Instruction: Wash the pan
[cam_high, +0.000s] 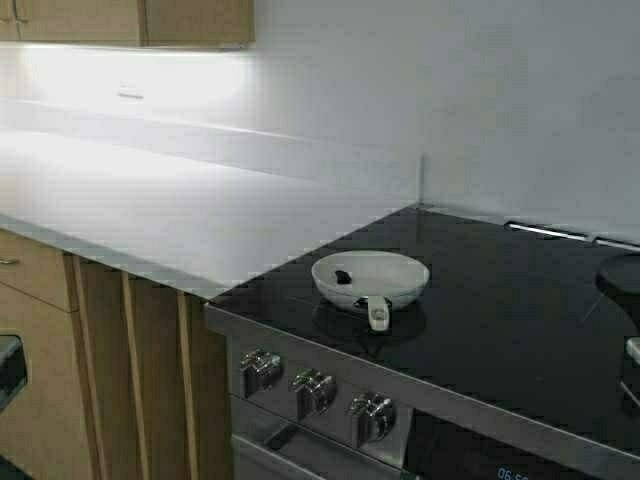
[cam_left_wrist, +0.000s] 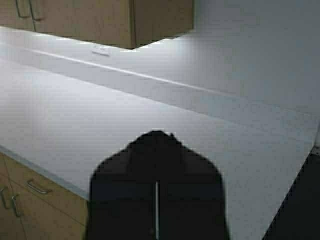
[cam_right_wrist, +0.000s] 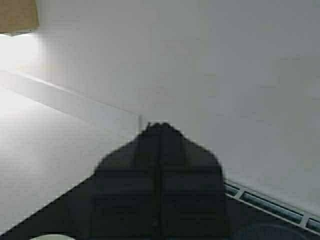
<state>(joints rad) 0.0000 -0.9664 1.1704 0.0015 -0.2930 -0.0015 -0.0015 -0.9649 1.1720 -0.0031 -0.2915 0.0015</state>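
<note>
Your pan (cam_high: 370, 277) sits on the black stovetop (cam_high: 480, 300), near its front edge, just right of the white desk (cam_high: 150, 200). Its stubby handle (cam_high: 377, 313) points toward the 3 knobs (cam_high: 315, 390), and a small dark object (cam_high: 343, 277) lies inside. Your left tool (cam_left_wrist: 157, 137) hangs short of the desk, fingers together. Your right tool (cam_right_wrist: 160, 127), also closed, hangs well short of the stovetop's back corner.

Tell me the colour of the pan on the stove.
The pan is white, with a small dark spot inside; the high view shows it best.
</note>
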